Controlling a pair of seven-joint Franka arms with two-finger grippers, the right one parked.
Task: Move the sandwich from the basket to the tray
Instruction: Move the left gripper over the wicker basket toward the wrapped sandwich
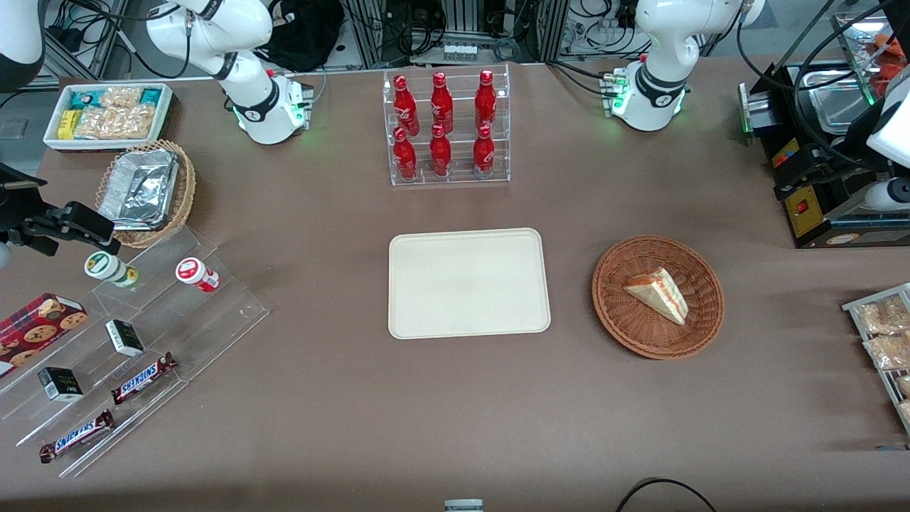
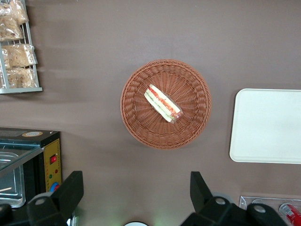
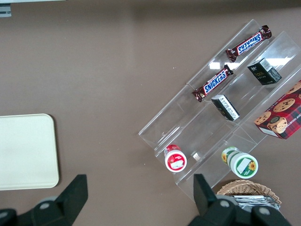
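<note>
The sandwich (image 1: 658,294) (image 2: 162,103), a pale bread wedge with orange-red and green layers along its edge, lies in the round reddish-brown wicker basket (image 1: 618,313) (image 2: 136,122). Beside the basket, toward the parked arm's end, the cream-white tray (image 1: 468,282) (image 2: 268,126) lies flat with nothing on it. My left gripper (image 1: 796,174) (image 2: 135,188) hangs high over the table, farther from the front camera than the basket and well apart from it. Its fingers (image 2: 70,188) stand wide open with only bare tablecloth between them.
A black oven with a yellow panel (image 1: 807,206) (image 2: 49,162) stands close to the gripper. A wire rack of packaged snacks (image 1: 885,341) (image 2: 16,47) sits at the working arm's end. A clear rack of red bottles (image 1: 446,128) stands farther back than the tray.
</note>
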